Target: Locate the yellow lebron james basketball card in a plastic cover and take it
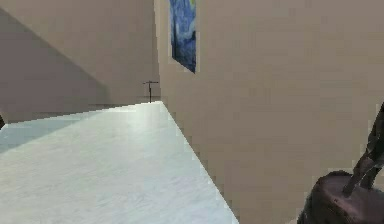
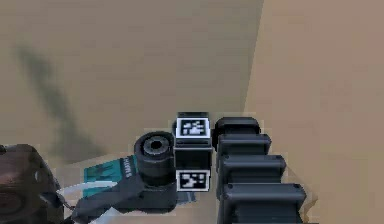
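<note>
Ahead of me: pale floor, beige wall with blue painting. Dark lumpy object at forward view's bottom right; brown object at arm side view's bottom left.

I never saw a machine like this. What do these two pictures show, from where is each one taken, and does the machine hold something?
It is a wheeled robot with one arm, in a simulated house. The forward view is from a camera on the robot looking ahead and somewhat down: a pale floor, beige walls, a blue picture on the wall, and a dark brown object at the bottom right. The arm side view is from a camera on the robot's body, looking out where the arm reaches. The dark ribbed bar is the arm; at its end stand two white marker squares, and left of them the gripper with its thin fingers. A flat teal and white thing lies by the gripper. I cannot tell whether the gripper holds anything.
</note>
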Controlling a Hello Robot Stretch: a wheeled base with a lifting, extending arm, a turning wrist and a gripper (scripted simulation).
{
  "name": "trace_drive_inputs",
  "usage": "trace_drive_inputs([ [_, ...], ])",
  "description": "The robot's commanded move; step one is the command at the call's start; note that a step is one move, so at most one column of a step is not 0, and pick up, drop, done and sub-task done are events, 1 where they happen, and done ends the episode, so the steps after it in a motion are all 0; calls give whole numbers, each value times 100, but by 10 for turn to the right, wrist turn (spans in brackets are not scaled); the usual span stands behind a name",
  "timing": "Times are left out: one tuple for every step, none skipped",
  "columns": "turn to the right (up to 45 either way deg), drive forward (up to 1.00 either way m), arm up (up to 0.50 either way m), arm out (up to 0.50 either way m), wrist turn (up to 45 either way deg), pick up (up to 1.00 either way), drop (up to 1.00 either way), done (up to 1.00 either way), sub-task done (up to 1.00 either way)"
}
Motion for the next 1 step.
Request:
trace_drive_inputs([
  [0, 0, 0, 0, 450, 0, 0, 0, 0],
])
